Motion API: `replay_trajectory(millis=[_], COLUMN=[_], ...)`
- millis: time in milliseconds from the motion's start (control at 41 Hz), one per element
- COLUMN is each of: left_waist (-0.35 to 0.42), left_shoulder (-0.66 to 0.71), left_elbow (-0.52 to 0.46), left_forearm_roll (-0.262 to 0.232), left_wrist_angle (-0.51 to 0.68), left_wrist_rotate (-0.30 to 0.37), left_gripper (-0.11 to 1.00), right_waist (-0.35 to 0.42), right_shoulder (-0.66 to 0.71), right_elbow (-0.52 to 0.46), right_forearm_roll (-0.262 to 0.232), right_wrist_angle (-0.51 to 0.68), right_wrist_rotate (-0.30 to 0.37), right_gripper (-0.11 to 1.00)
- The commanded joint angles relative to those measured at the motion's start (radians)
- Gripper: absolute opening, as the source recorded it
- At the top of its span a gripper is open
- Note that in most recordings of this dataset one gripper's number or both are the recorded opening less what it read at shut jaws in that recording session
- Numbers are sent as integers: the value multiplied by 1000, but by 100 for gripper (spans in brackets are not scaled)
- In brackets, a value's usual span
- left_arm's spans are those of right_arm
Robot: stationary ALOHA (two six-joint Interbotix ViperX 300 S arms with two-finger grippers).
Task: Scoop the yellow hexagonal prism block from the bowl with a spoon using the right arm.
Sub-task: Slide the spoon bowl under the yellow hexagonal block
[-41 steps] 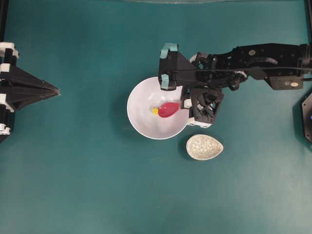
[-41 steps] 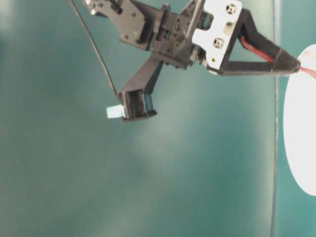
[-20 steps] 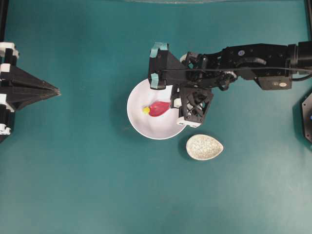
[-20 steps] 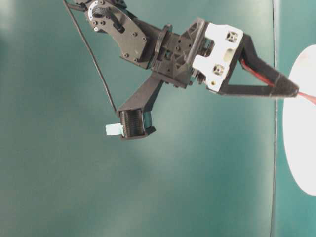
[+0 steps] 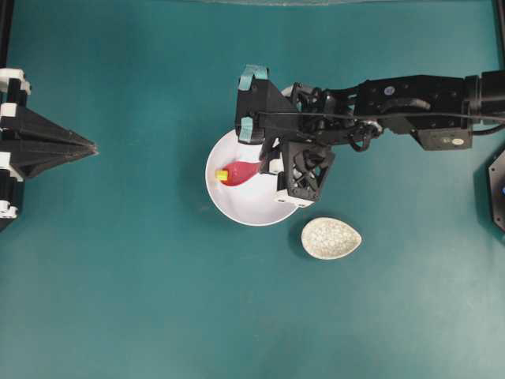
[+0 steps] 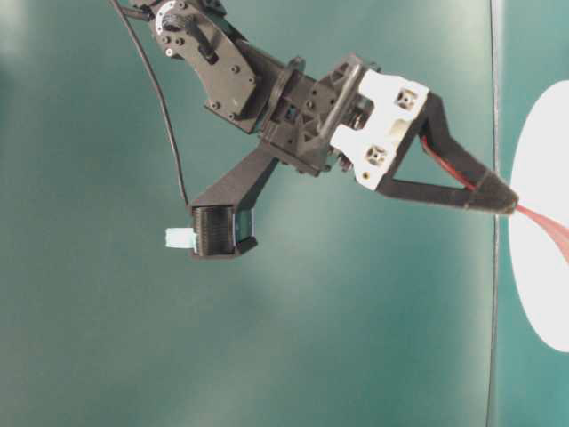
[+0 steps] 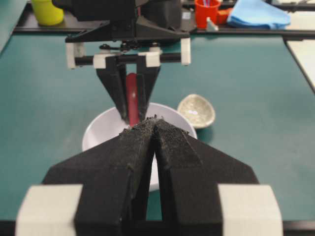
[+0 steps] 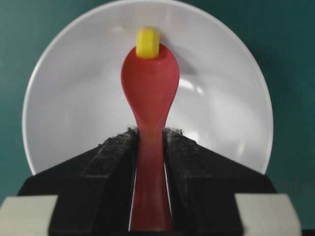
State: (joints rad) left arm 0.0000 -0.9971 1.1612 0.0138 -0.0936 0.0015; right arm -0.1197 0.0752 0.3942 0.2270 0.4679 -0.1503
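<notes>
The white bowl (image 5: 251, 207) stands mid-table. My right gripper (image 5: 265, 167) hangs over its right half, shut on the handle of the red spoon (image 5: 241, 172). In the right wrist view the fingers (image 8: 118, 147) pinch the spoon (image 8: 150, 88) on both sides, and the scoop reaches across the bowl (image 8: 74, 98). The yellow block (image 8: 147, 43) sits at the scoop's tip near the far wall; whether it rests on the lip or just ahead of it I cannot tell. Overhead, the block (image 5: 222, 174) lies near the bowl's left wall. My left gripper (image 5: 91, 147) is shut and empty at the left edge.
A speckled grey oval spoon rest (image 5: 331, 238) lies just right of and below the bowl. A black fixture (image 5: 497, 189) sits at the right edge. The left wrist view shows a yellow cup (image 7: 47, 11), an orange cup (image 7: 205, 12) and a blue cloth (image 7: 258, 14) beyond the table.
My right gripper has moved left over the bowl and tilted slightly upward, carrying the spoon. The yellow block has travelled left at the scoop's tip. The left arm stayed still.
</notes>
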Motion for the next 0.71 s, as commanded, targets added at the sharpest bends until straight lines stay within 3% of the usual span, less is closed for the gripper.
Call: replay_trajectory(millis=[0, 342, 683], left_waist=[0, 0, 0], left_shoulder=[5, 2, 2], left_elbow=[-29, -31, -29], left_forearm_roll=[2, 2, 3], left_wrist_angle=[-5, -5, -5], left_wrist_rotate=[0, -2, -2], left_gripper=[2, 2, 2], right_waist=[5, 8, 18], right_shoulder=[-17, -51, -100], right_elbow=[-20, 32, 110], right_forearm_roll=[8, 23, 31], right_wrist_angle=[-28, -52, -190], right_wrist_rotate=[5, 8, 69], right_gripper=[25, 25, 25])
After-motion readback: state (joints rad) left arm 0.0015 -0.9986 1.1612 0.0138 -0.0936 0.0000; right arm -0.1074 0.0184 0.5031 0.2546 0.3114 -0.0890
